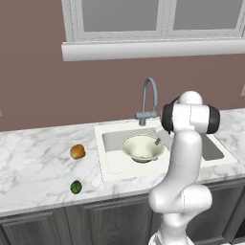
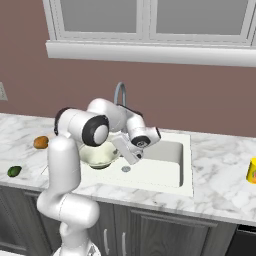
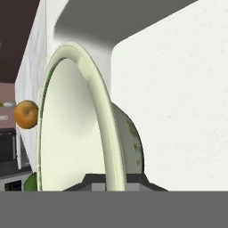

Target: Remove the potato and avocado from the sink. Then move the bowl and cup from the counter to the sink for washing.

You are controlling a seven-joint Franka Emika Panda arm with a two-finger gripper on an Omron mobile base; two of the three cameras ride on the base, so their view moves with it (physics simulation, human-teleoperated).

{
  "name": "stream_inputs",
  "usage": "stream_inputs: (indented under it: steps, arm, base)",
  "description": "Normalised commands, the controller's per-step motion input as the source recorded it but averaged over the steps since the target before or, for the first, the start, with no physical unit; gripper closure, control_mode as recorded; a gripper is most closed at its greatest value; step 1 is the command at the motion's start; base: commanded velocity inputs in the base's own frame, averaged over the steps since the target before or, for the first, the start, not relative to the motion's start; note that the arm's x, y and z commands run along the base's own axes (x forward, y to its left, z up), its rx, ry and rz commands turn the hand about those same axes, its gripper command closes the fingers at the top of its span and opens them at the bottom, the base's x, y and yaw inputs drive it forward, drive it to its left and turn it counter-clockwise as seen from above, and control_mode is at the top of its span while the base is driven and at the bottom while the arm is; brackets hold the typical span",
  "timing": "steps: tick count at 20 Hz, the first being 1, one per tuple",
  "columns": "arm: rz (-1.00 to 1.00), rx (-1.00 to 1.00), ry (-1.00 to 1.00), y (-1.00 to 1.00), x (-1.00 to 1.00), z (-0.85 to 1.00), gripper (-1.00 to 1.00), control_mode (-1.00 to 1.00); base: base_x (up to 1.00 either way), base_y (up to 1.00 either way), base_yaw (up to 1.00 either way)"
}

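The pale cream-green bowl point(image 1: 142, 147) point(image 2: 97, 155) is inside the white sink point(image 1: 111, 168) point(image 2: 160, 167), in its left half. My gripper point(image 1: 157, 141) point(image 2: 118, 146) is shut on the bowl's right rim. In the hand view the rim point(image 3: 100, 111) runs down between the two fingertips of the gripper point(image 3: 112, 181). Whether the bowl rests on the basin floor I cannot tell. The potato point(image 1: 77, 151) point(image 2: 41, 142) point(image 3: 26, 114) and the avocado point(image 1: 76, 187) point(image 2: 14, 171) lie on the counter point(image 1: 33, 162) left of the sink. The yellow-orange cup point(image 2: 251, 171) stands on the counter far right.
The grey gooseneck faucet point(image 1: 150, 98) point(image 2: 120, 95) rises behind the sink, close above the bowl. A small drain point(image 2: 126, 169) sits in the basin floor. A window sill point(image 1: 153, 48) juts from the wall above. Dark cabinet doors point(image 2: 165, 235) run below the counter.
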Motion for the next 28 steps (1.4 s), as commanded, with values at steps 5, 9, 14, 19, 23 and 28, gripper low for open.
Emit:
stream_inputs:
  steps: [5,9,14,19,23,28]
  arm:
    - [0.00,0.00,0.00,0.07,0.17,-0.18,1.00,-1.00]
    - [0.00,0.00,0.00,0.04,0.15,-0.19,1.00,-1.00]
    - [0.00,0.00,0.00,0.02,0.16,-0.21,1.00,-1.00]
    - [0.00,0.00,0.00,0.00,0.17,-0.24,1.00,-1.00]
    - [0.00,0.00,0.00,0.00,0.15,-0.23,1.00,-1.00]
    - [0.00,0.00,0.00,0.02,0.14,-0.23,1.00,-1.00]
  base:
    - [0.00,0.00,0.00]
    - [0.00,0.00,0.00]
    - [0.00,0.00,0.00]
    - [0.00,0.00,0.00]
    - [0.00,0.00,0.00]
    - [0.00,0.00,0.00]
